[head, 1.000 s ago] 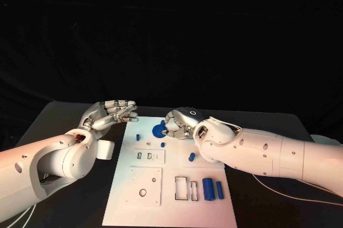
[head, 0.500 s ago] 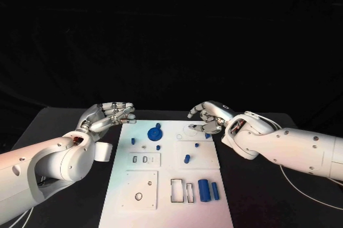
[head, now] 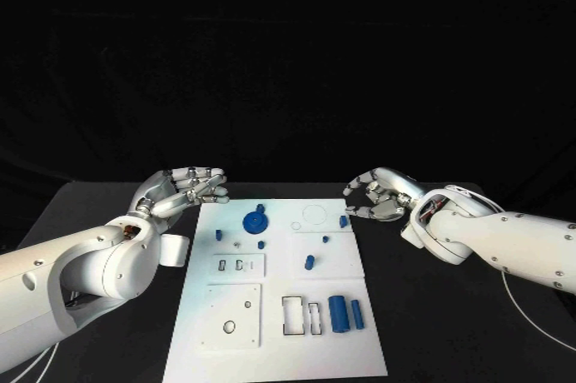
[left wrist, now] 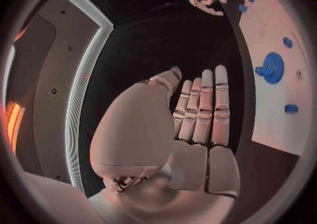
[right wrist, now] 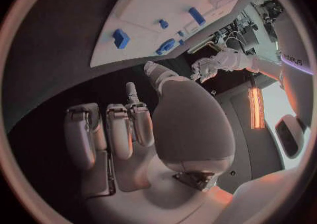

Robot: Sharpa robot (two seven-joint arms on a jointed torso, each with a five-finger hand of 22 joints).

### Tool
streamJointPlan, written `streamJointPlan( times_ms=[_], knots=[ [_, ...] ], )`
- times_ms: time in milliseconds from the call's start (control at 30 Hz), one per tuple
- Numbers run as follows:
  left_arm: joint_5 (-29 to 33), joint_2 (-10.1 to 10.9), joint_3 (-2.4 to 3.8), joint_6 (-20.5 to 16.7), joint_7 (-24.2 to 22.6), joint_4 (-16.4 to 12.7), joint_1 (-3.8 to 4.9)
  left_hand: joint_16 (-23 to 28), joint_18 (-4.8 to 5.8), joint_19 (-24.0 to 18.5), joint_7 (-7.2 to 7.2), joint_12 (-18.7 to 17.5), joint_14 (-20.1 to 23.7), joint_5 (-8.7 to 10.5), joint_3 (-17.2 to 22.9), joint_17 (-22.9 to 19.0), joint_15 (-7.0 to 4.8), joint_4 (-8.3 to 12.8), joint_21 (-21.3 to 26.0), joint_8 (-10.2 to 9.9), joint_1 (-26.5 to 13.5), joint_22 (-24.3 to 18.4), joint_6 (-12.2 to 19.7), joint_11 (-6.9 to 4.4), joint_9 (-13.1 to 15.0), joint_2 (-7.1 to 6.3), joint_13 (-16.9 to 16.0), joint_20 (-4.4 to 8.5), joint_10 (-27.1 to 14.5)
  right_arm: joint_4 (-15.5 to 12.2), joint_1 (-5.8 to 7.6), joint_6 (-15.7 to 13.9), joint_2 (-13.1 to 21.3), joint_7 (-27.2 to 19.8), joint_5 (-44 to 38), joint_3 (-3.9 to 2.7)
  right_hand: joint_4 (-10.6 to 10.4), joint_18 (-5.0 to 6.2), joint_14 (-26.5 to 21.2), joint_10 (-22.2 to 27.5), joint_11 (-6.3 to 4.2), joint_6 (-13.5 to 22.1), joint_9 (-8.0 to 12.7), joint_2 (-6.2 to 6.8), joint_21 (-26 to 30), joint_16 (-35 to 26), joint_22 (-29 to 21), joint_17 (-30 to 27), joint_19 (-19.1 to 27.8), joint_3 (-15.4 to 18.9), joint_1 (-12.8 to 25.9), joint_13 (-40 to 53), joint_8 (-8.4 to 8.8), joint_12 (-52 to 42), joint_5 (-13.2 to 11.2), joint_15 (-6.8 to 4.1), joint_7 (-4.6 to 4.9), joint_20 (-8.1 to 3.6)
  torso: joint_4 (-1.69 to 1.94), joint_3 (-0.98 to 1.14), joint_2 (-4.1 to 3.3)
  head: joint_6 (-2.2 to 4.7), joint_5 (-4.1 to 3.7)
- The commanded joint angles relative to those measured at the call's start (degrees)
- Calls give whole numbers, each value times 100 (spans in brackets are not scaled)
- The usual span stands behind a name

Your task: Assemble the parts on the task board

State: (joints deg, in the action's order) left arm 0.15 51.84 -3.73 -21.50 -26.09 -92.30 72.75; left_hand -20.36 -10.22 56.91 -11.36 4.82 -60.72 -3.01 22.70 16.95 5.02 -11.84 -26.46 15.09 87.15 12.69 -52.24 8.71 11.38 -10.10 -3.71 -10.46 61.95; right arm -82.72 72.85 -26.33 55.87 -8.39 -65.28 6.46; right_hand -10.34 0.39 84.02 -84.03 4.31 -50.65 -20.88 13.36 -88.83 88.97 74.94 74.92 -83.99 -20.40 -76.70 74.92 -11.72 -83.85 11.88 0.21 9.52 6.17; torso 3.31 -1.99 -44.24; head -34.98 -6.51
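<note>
Beside the board (head: 274, 333) — left hand (head: 182, 193) off its far left corner, right hand (head: 378, 197) off its far right; both with fingers curled, grasping nothing. On board — blue gear (head: 255, 222) at far end, cylinder (head: 339, 314) nearer.

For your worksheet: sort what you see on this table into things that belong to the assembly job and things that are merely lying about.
Belonging to the job:
task board
blue gear
two blue cylinders
small blue pieces
left hand
right hand

Lying about:
black table
</note>
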Motion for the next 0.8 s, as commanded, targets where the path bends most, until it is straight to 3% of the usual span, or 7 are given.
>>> streamJointPlan(
  times_ms=[33,233,600,800],
  knots=[
    [7,-19,4,122,-30,6,6,30,-1,-46,-23,-18,-11,8,18,7,36,4,-22,-21,-41,7,-18,-15,-9,-30,-5,3,45,68,-40,191,-27,-155,133,3,30,11,488,-10,39,35,7,41,23,-29,1358,1009,-471,9,-17,850,27,31,35,34,2,44,14,-21,-2,-29,-24],
    [6,-26,4,129,-27,26,5,38,0,-53,-22,-24,-6,9,19,9,38,6,-22,-24,-46,7,-15,-15,-10,-36,-4,1,47,213,-138,282,-109,-123,44,14,48,12,489,-3,47,64,10,47,27,-27,1355,1016,-468,14,-31,844,50,37,37,41,11,50,35,-34,2,-54,-10],
    [6,-21,4,128,-27,48,5,38,0,-53,-22,-24,-6,9,19,9,38,6,-22,-24,-46,7,-15,-15,-10,-36,-4,1,47,399,-231,373,-193,-83,-90,24,92,13,492,16,62,110,14,61,32,-24,1350,1028,-464,23,-71,829,90,53,34,54,27,62,13,-39,4,-78,12],
    [5,-32,4,132,-28,67,5,38,0,-53,-22,-24,-6,9,19,9,38,6,-22,-24,-46,7,-15,-15,-10,-36,-4,1,47,453,-257,381,-247,-59,-148,25,94,11,495,7,63,113,14,60,27,-21,1356,1042,-469,24,-72,839,92,43,31,55,28,63,22,-38,2,-86,6]
  ],
)
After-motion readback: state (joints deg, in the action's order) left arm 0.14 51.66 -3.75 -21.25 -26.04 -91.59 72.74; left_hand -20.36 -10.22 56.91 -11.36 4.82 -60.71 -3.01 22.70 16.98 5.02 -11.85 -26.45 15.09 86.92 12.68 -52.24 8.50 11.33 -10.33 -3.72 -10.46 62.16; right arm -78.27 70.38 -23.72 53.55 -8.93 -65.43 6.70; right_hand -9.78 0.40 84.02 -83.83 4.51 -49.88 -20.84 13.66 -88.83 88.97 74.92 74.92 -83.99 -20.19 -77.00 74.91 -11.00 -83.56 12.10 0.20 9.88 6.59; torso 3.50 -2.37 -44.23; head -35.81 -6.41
